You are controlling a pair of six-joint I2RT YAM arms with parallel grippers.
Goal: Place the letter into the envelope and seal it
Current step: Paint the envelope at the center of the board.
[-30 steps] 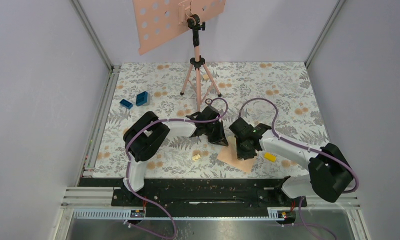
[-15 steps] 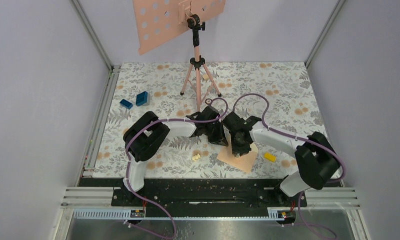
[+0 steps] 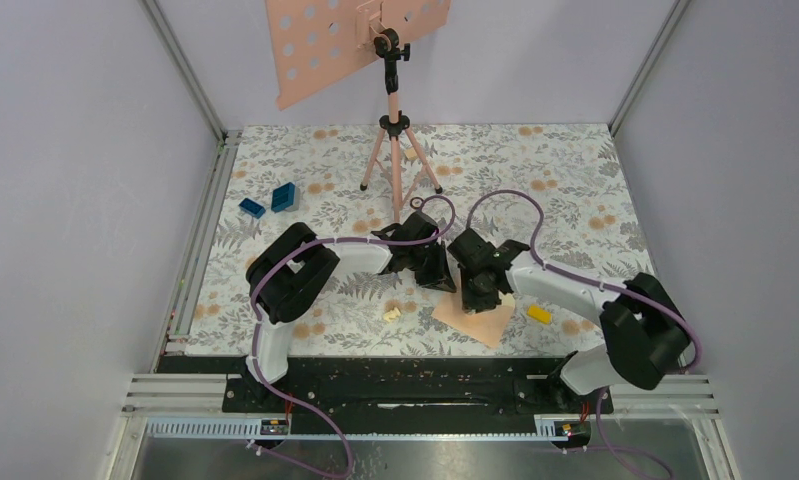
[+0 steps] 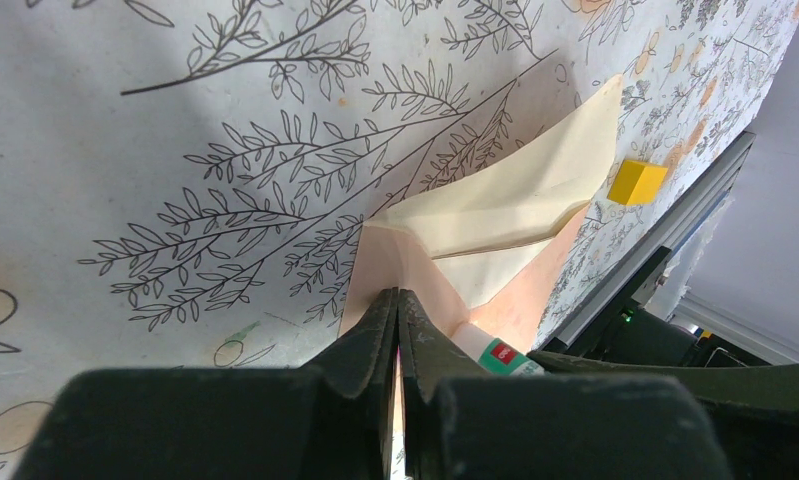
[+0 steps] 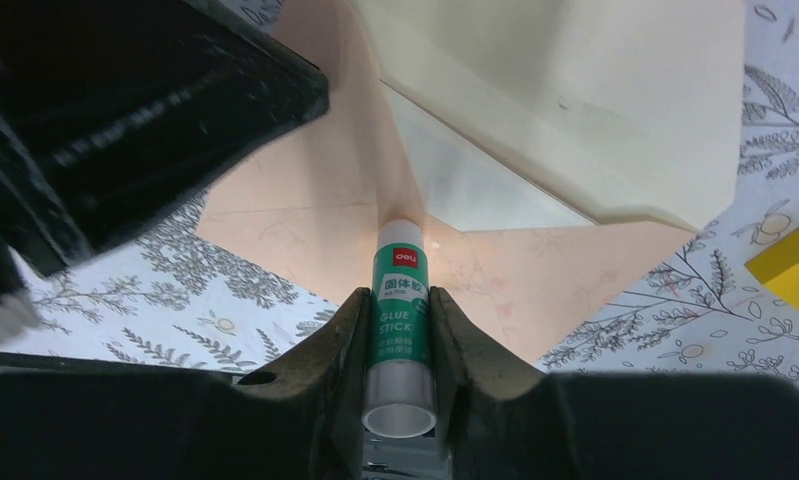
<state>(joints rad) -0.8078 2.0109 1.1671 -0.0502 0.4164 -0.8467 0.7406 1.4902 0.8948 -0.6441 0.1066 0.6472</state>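
At the near edge of the tabletop (image 3: 575,180) the envelope (image 3: 480,325) lies between the two arms, a peach paper square with sharp diagonal creases. From above it is a plain patch half covered by black gripper bodies; only the wrist views show what happens on it. The left gripper (image 4: 396,300) has its jaws pressed together on a thin raised peach edge of the envelope. The right gripper (image 5: 400,295) has its jaws pinching a glue stick (image 5: 403,268), a green-labelled tube whose tip meets the paper where peach gives way to cream. Its other end is visible between the jaws. Over the envelope's far part stands a cream sheet (image 5: 575,100), matte and stiffly folded into angled planes. Whether this is the letter's plain back or the inside of a flap cannot be told, and the overhead view shows only a small corner of it. Just right of the envelope sits a yellow block (image 3: 540,314), cut off at the frame edge in the right wrist view. To the left lies a small pale scrap (image 3: 392,314), too small to make out. Farther back on the left, well apart from the arms, are two blue blocks (image 3: 275,199). Beyond them a thin pink tripod stand (image 3: 395,165) carries a perforated pink plate (image 3: 315,50).
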